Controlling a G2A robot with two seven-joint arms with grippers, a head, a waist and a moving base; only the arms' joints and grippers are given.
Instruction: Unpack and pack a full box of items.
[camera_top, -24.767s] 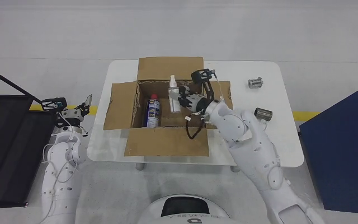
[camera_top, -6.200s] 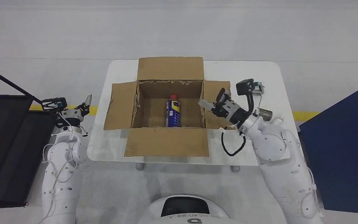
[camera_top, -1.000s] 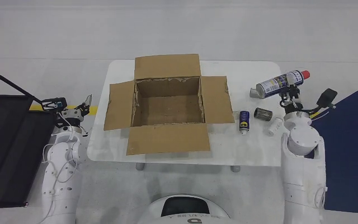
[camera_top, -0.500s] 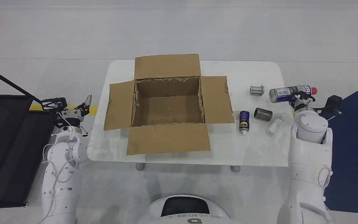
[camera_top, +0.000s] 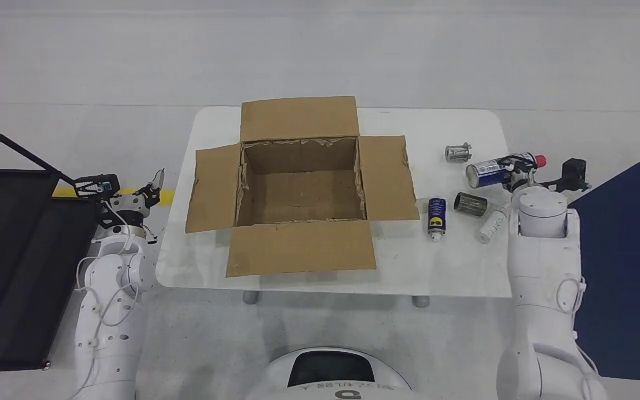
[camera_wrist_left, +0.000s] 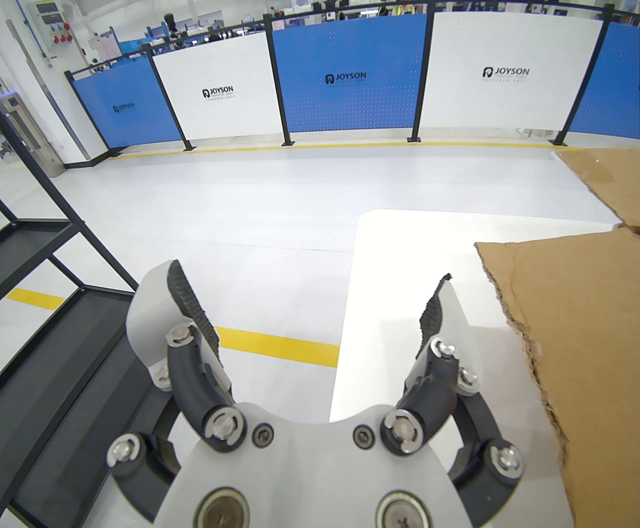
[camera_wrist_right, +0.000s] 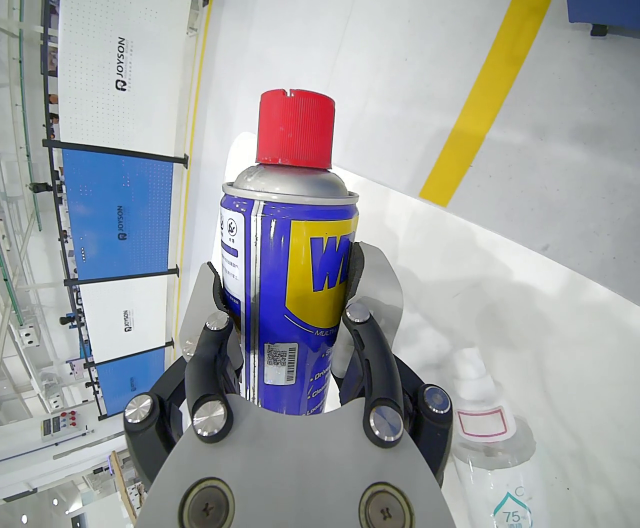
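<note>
1. The spray can, a smooth blue and yellow metal cylinder with a ribbed red plastic cap, is held in the right claw. The claw's padded jaws are clamped on the can's middle. In the top view the can lies nearly level at the right end of the table, with its cap pointing outward.
2. The box is brown corrugated cardboard with all four flaps folded out, and it sits mid-table. Its floor looks bare, so unpacking seems almost finished, with this can as the last item out.
3. Between the box and the claw lie a small blue can, a short dark tin and a clear plastic bottle. A small shiny metal piece lies farther back.
4. The next move is probably to set the can down on free table. That calls for a gentle placement, since the round items close by would roll if nudged. The can's slick wall also needs a firm squeeze until it rests.
5. The left claw hangs just off the table's left edge, with its jaws spread wide and nothing between them.
</note>
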